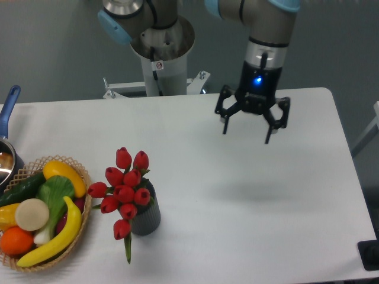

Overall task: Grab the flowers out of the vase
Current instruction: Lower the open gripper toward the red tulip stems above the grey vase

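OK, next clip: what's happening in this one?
A single arm is working over a white table. Its gripper hangs in the air with the jaws spread open, holding nothing, well to the right of the flowers. The red tulips sit in the small dark vase near the front left, untouched. A wicker basket of fruit and vegetables stands to the left of the vase.
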